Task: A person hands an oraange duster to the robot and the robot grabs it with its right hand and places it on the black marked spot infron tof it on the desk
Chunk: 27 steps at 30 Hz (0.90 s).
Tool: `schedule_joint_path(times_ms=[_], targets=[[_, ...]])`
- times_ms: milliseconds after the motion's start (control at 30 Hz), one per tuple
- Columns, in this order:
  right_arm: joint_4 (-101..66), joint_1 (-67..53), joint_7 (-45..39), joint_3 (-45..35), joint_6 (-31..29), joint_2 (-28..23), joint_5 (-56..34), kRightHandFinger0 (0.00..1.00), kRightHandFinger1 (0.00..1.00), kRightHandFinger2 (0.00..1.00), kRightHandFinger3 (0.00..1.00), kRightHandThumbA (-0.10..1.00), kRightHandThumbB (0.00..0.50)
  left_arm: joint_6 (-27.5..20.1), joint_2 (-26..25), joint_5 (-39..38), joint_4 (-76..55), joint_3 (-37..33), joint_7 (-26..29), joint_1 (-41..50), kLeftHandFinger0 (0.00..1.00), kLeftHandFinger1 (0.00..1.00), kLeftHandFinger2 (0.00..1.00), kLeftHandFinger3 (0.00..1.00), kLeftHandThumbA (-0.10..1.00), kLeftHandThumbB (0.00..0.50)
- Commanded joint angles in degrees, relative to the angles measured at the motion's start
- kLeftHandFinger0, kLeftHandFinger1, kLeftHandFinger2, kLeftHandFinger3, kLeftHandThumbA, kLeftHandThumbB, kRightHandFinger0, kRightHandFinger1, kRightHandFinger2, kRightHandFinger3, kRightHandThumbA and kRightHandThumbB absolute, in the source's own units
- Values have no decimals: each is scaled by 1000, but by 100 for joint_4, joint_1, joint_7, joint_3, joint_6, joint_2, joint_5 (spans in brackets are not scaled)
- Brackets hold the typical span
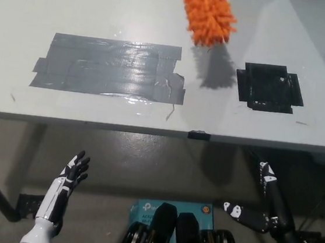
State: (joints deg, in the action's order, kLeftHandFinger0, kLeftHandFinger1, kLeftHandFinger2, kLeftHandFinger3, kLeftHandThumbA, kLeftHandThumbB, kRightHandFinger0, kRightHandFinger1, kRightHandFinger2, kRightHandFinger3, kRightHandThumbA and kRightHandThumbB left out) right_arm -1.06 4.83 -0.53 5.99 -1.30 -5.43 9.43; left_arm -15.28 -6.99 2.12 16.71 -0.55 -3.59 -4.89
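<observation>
An orange duster (207, 14) with a shaggy head hangs above the far side of the white desk (163, 16), coming in from the top edge; whoever holds it is out of frame. Its shadow falls on the desk just left of the black marked spot (269, 88), a small square of black tape at the right. My black right hand (262, 200) is low at the lower right, below the desk's front edge, fingers spread and holding nothing. My white left hand (73, 173) rests at the lower left, also below the desk edge, fingers apart.
A large grey tape patch (113, 68) covers the desk's left middle. The desk's front edge (149, 130) runs across the picture with a small black clip (198, 135) on it. A teal box (173, 208) lies on the floor below.
</observation>
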Motion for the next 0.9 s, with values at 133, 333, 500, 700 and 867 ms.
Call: schedule_joint_path(times_ms=[133,333,500,700,867], targets=[[-1430,-83,616,-445,281,19,987,1000,1000,1000,1000,935,155,-387,-10,157,20,-158,-13,-70,1000,1000,1000,1000,997,270],[-2182,721,273,-747,1337,-176,1086,1000,1000,1000,1000,1000,212,-361,-17,160,10,-145,20,-55,1000,1000,1000,1000,976,273],[-2246,1729,88,-810,2175,-333,1317,1000,1000,1000,1000,1000,274,-389,-11,137,17,-120,28,-27,1000,1000,1000,1000,977,273],[-1159,3172,-196,-667,2822,-659,1641,1000,1000,1000,1000,1000,355,-397,-4,139,-69,-97,58,8,1000,1000,1000,1000,985,288],[244,4309,-430,-634,2823,-793,1918,1000,1000,1000,1000,1000,398,-354,-39,153,-131,-80,56,-55,1000,1000,1000,1000,1000,308]])
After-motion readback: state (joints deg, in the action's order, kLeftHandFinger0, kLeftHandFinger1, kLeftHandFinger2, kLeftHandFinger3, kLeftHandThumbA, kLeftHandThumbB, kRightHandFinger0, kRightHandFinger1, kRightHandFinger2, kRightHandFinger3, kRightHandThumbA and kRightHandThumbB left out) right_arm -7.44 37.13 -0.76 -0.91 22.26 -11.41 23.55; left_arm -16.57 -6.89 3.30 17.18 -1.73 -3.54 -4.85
